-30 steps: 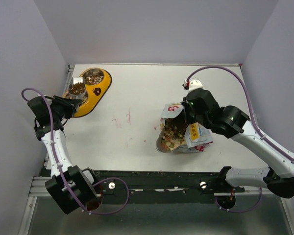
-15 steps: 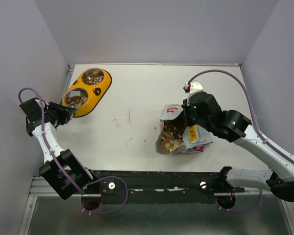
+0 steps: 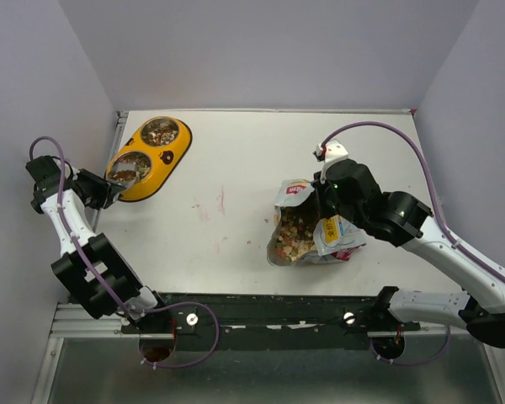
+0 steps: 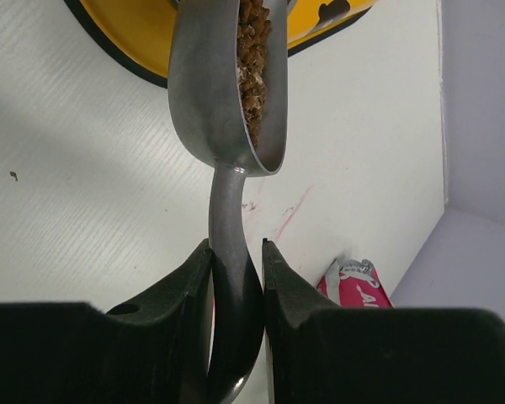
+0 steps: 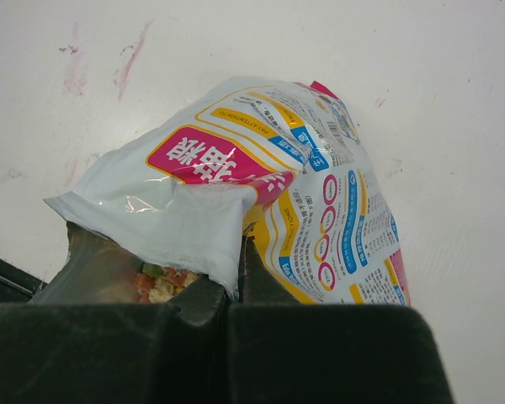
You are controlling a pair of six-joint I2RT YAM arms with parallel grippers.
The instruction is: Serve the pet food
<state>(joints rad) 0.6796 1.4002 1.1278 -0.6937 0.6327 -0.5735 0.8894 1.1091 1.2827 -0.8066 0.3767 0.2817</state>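
The pet food pouch (image 3: 307, 223) lies open right of centre, with mixed kibble (image 3: 296, 236) showing in its mouth. My right gripper (image 3: 324, 204) is shut on the pouch's torn upper edge (image 5: 210, 227) and holds it open. Kibble (image 5: 160, 282) shows under the flap. My left gripper (image 3: 109, 188) is shut on the handle of the silver scoop (image 4: 227, 109). The scoop is tilted and holds brown kibble (image 4: 254, 67). It is over the near cup of the yellow double bowl (image 3: 170, 156). Both steel cups hold some kibble.
The yellow bowl (image 4: 126, 42) stands at the far left, close to the table's left edge and the side wall. Pink smears (image 3: 220, 200) mark the table's middle. The black rail runs along the near edge.
My left arm has swung out to the left, lowering the scoop, which is still over the near cup. My right gripper and the pouch have barely moved.
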